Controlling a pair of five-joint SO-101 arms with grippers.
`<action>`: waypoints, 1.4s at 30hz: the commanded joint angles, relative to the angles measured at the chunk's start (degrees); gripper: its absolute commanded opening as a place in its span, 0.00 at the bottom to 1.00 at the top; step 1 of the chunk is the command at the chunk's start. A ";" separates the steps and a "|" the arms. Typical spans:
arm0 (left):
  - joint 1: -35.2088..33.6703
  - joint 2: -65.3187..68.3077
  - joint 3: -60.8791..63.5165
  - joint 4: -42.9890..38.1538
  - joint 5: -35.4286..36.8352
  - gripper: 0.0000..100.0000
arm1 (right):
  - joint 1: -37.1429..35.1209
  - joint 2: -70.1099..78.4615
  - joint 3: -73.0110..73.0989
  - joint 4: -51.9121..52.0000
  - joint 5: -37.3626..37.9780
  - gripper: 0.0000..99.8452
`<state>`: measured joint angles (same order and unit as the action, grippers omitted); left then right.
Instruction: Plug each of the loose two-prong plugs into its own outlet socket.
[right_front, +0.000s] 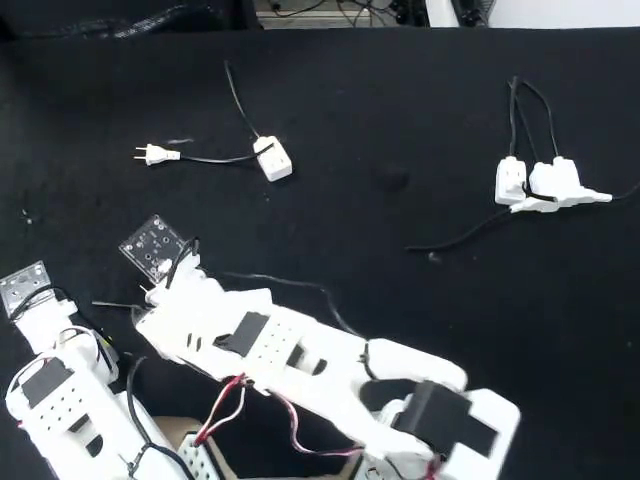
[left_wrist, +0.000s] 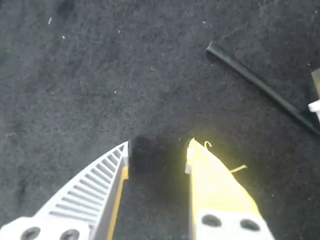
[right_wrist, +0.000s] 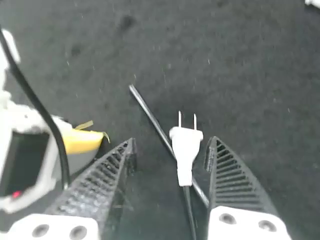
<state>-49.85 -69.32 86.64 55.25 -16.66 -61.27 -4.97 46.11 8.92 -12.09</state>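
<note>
My right claw (right_wrist: 171, 150) is spread, one finger either side of a plug (right_wrist: 186, 144) lying on the bench (right_wrist: 250, 60). My left claw (left_wrist: 157, 150) is spread too, near that plug.

I had two arms at the table: my left arm (right_front: 55, 395) at 7 o'clock and my right arm (right_front: 300, 350) at 6 o'clock. That made two grippers, my left gripper (left_wrist: 157, 150) and my right gripper (right_wrist: 171, 142), with two fingers each. I counted two loose plugs, each with two prongs: the far plug (right_front: 150, 154) at 10 o'clock and the near plug (right_wrist: 186, 145) by my right gripper. One single socket block (right_front: 272, 158) lay at 11 o'clock. At 2 o'clock sat one white cluster (right_front: 540, 185) of at least two pieces; I could not count them more exactly.
</note>
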 joint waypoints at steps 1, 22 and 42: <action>-0.13 -0.35 -0.48 -0.62 0.88 0.19 | -0.44 3.56 -2.51 -5.45 -0.62 0.22; -0.13 -0.35 -0.40 -0.62 0.88 0.19 | 0.97 17.63 -12.97 -6.07 -0.70 0.22; -0.31 -0.35 -0.40 -0.62 0.88 0.19 | 1.05 27.65 -31.69 16.97 -0.70 0.12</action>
<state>-49.85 -69.32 86.64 55.25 -16.66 -61.19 22.99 17.63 25.01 -12.62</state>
